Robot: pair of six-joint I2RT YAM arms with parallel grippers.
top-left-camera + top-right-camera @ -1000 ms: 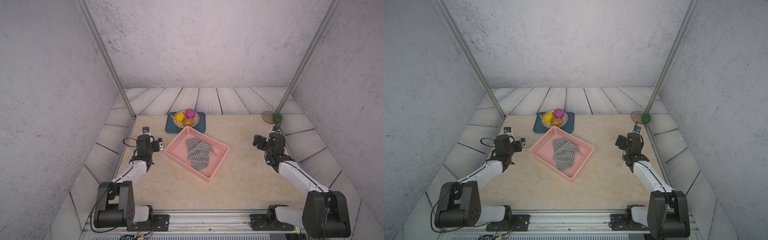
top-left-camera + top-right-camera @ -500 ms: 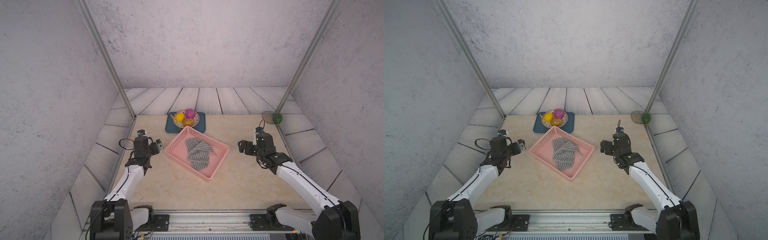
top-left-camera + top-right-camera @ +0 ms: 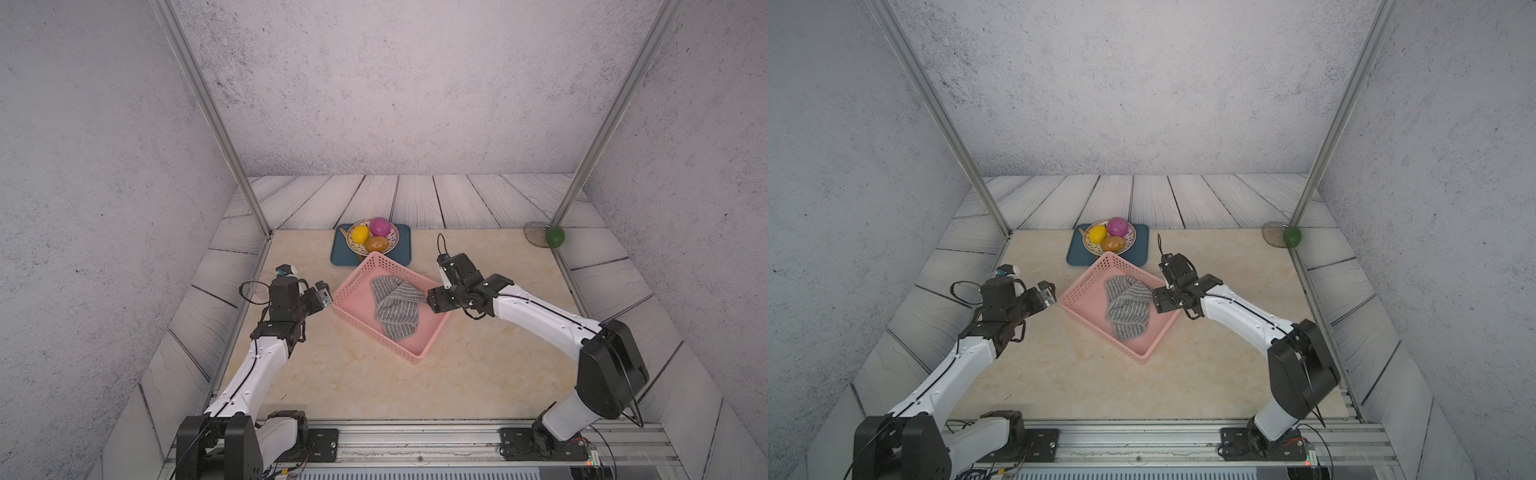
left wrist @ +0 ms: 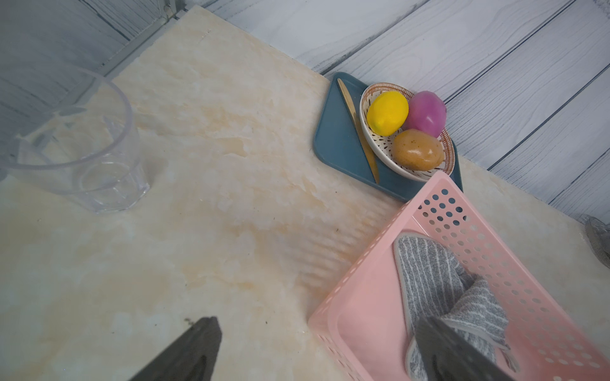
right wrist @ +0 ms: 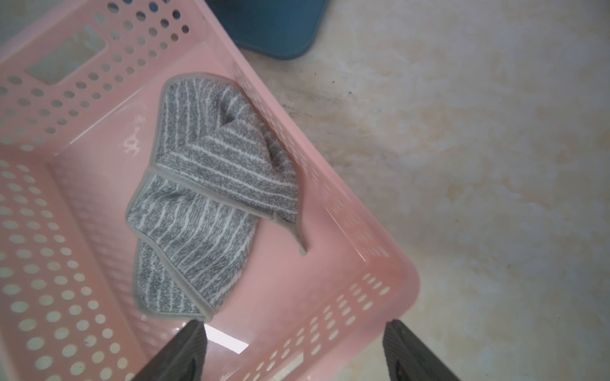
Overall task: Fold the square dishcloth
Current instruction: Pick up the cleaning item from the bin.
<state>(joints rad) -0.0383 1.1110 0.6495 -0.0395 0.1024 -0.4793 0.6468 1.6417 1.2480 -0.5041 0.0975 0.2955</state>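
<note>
1. The dishcloth (image 5: 204, 204) lies crumpled in the basket (image 5: 330, 184), doubled over itself; one hemmed corner points along the basket's right wall; no fold is made yet.
2. The basket sits mid-desk (image 3: 374, 395), turned corner-on to the desk's edges; its back corner touches or overlaps the tray (image 3: 345, 253) at the back edge, where a bowl (image 3: 388, 247) of fruit stands.
3. The right gripper (image 5: 293, 333) hovers over the basket's right corner, jaws apart and grasping nothing; one finger looks to be over the basket floor and the other outside the wall, though how high they stand is hard to tell.
4. The left gripper (image 4: 318, 325) is spread wide and empty, just beside the basket's left wall; a clear glass (image 4: 79, 145) stands near the desk's left edge, well apart from the basket.
5. The step in hand appears to be fetching the cloth out, since folding inside the basket would be cramped.
6. To do it well, bring both right fingers inside the rim before descending; straddling the wall would pinch plastic, not cloth.
7. Aim for the loose pointed corner by the right wall; a single layer there should let the cloth unfurl as it rises.
8. Lift until the hem clears the rim, else the light basket may drag; the left gripper could steady its wall.
9. Lay the cloth flat on the bare front desk, edges square to it.
</note>
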